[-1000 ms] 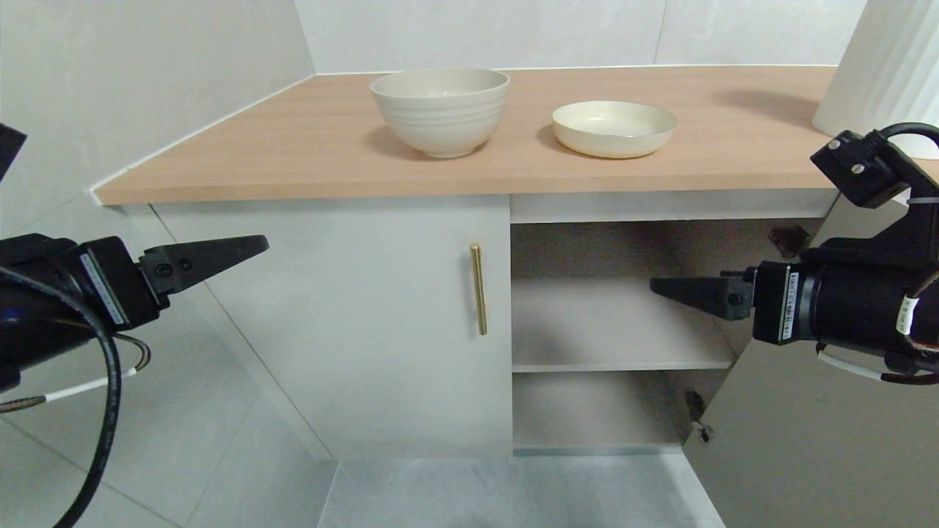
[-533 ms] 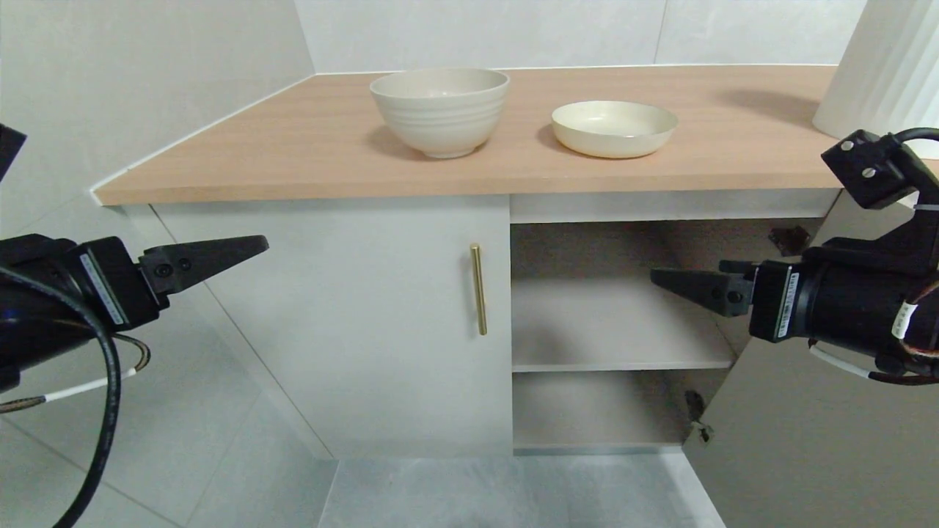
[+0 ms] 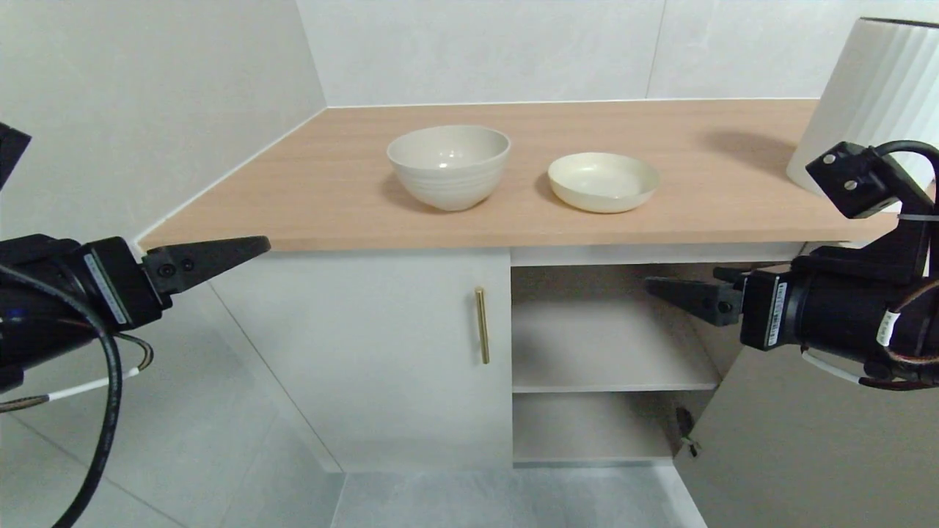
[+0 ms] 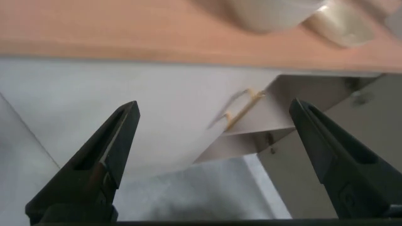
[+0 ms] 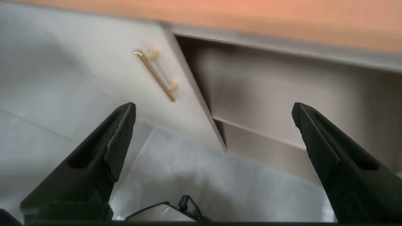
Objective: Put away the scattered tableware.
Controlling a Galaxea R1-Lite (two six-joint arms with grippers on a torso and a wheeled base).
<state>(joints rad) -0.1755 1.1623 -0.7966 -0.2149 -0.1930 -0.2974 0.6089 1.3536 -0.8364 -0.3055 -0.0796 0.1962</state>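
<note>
While the head view looks down on a wooden counter [image 3: 330,198], it shows the two pieces of tableware standing on it. A deep bowl [image 3: 449,165] is to the left and a shallow bowl [image 3: 603,180] is near it to the right; they are not touching and both are upright. A white ribbed object [image 3: 873,95] stands at the right end of the counter. Below is a cupboard [image 3: 645,254]. Its left door [image 3: 381,367], with a brass handle [image 3: 481,325], is closed, and its right door [image 3: 792,455] is swung open, so a shelf [image 3: 601,352] shows inside. The left gripper [image 3: 253,247] hangs in the air to the left of the cupboard, just below the counter's near edge and well apart from the bowls. The right gripper [image 3: 660,290] is in front of the open compartment, above the shelf.

From the left wrist view, the two fingers [image 4: 100,163] of the left gripper stand wide apart with nothing between them. Beyond them are the closed door and, blurred, the bowls on the counter.

From the right wrist view, the right gripper is also spread apart and holds nothing. It faces the open compartment and the brass handle.

I judge that the task is at its beginning. The cupboard is opened, which seems to be the preparation, but no bowl is grasped or stored. Both bowls are yet to be lifted from the counter and set inside, probably on the shelf.
</note>
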